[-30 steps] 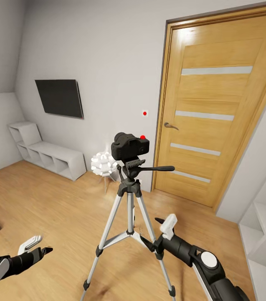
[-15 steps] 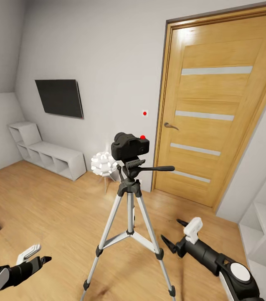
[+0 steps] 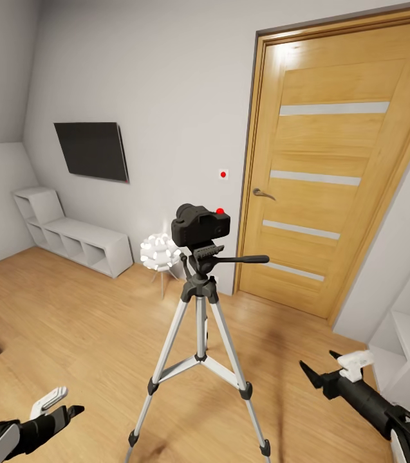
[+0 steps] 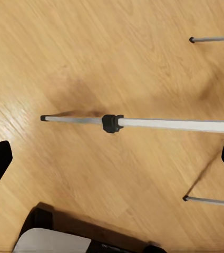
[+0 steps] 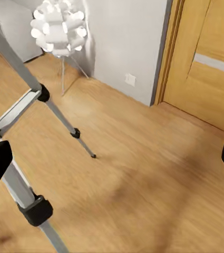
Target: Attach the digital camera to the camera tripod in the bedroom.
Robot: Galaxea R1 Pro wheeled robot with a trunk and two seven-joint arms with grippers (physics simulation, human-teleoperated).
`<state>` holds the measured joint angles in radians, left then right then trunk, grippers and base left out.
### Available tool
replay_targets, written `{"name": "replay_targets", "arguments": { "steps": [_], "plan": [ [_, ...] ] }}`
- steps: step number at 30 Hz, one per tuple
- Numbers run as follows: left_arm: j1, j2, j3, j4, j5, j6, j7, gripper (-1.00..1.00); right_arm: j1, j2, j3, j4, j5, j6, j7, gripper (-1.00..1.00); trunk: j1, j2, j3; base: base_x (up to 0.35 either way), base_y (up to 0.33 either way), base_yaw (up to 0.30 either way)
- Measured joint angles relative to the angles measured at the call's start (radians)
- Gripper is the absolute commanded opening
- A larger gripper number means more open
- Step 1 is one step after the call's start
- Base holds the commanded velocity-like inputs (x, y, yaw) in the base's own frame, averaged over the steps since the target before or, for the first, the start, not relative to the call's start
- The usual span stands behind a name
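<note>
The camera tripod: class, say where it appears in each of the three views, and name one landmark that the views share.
Head view: the camera tripod stands centre, carrying the digital camera.
Left wrist view: one silver leg crosses mid-picture, with further feet near the edge.
Right wrist view: legs at the picture's left.
Shared landmark: the wood plank floor.

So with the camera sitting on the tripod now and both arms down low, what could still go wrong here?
The right gripper hangs open beside a leg of the camera tripod; a careless swing might knock that leg and topple the digital camera. The left gripper, also open, sits low near the opposite leg, so turning the base could clip it.
</note>
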<state>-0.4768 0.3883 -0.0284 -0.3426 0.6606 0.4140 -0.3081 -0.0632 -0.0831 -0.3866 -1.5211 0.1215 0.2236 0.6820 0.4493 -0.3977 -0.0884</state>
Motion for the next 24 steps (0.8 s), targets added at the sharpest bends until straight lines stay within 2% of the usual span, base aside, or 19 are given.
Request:
{"name": "replay_targets", "arguments": {
  "steps": [1, 2, 3, 4, 5, 8, 9, 10, 17, 22, 24],
  "plan": [
    [0.002, -0.006, 0.0, 0.001, 0.0, 0.0, 0.001, 1.0, 0.0, -0.001, -0.019, 0.026, 0.002, 0.001, -0.001, 1.0, 0.0, 0.0, 0.0, 0.0, 0.0, 0.0],
    [0.032, -0.029, -0.001, 0.005, -0.001, -0.008, 0.003, 1.0, -0.017, -0.011, -0.084, 0.194, 0.007, 0.004, -0.012, 1.0, 0.0, 0.0, 0.0, 0.0, 0.0, 0.0],
    [0.038, -0.031, 0.001, 0.005, 0.0, -0.011, 0.003, 1.0, -0.019, -0.012, -0.092, 0.287, 0.012, 0.004, -0.018, 1.0, 0.0, 0.0, 0.0, 0.0, 0.0, 0.0],
    [0.044, -0.032, 0.001, 0.005, 0.0, -0.014, 0.003, 1.0, -0.021, -0.013, -0.095, 0.31, 0.013, 0.004, -0.026, 1.0, 0.0, 0.0, 0.0, 0.0, 0.0, 0.0],
    [0.068, -0.035, 0.001, 0.006, -0.001, -0.039, 0.003, 1.0, -0.025, -0.021, -0.101, 0.42, 0.041, 0.003, -0.072, 1.0, 0.0, 0.0, 0.0, 0.0, 0.0, 0.0],
    [0.075, -0.036, 0.002, 0.007, 0.0, -0.048, 0.003, 1.0, -0.026, -0.025, -0.102, 0.471, 0.053, 0.002, -0.084, 1.0, 0.0, 0.0, 0.0, 0.0, 0.0, 0.0],
    [0.083, -0.037, 0.002, 0.026, 0.0, -0.063, 0.003, 1.0, -0.028, -0.03, -0.103, 0.553, 0.094, 0.002, -0.097, 1.0, 0.0, 0.0, 0.0, 0.0, 0.0, 0.0],
    [0.084, -0.037, 0.002, 0.037, 0.001, -0.071, 0.003, 1.0, -0.03, -0.032, -0.104, 0.592, 0.102, 0.0, -0.1, 1.0, 0.0, 0.0, 0.0, 0.0, 0.0, 0.0],
    [0.086, -0.038, 0.002, 0.057, 0.001, -0.087, 0.003, 1.0, -0.031, -0.033, -0.103, 0.646, 0.111, 0.001, -0.103, 1.0, 0.0, 0.0, 0.0, 0.0, 0.0, 0.0],
    [0.086, -0.041, 0.002, 0.081, 0.002, -0.099, 0.004, 1.0, -0.033, -0.034, -0.103, 0.708, 0.149, 0.005, -0.112, 1.0, 0.0, 0.0, 0.0, 0.0, 0.0, 0.0],
    [0.086, -0.044, 0.002, 0.097, 0.001, -0.124, 0.004, 1.0, -0.044, -0.036, -0.103, 0.755, 0.172, 0.012, -0.144, 1.0, 0.0, 0.0, 0.0, 0.0, 0.0, 0.0]
  ]
}}
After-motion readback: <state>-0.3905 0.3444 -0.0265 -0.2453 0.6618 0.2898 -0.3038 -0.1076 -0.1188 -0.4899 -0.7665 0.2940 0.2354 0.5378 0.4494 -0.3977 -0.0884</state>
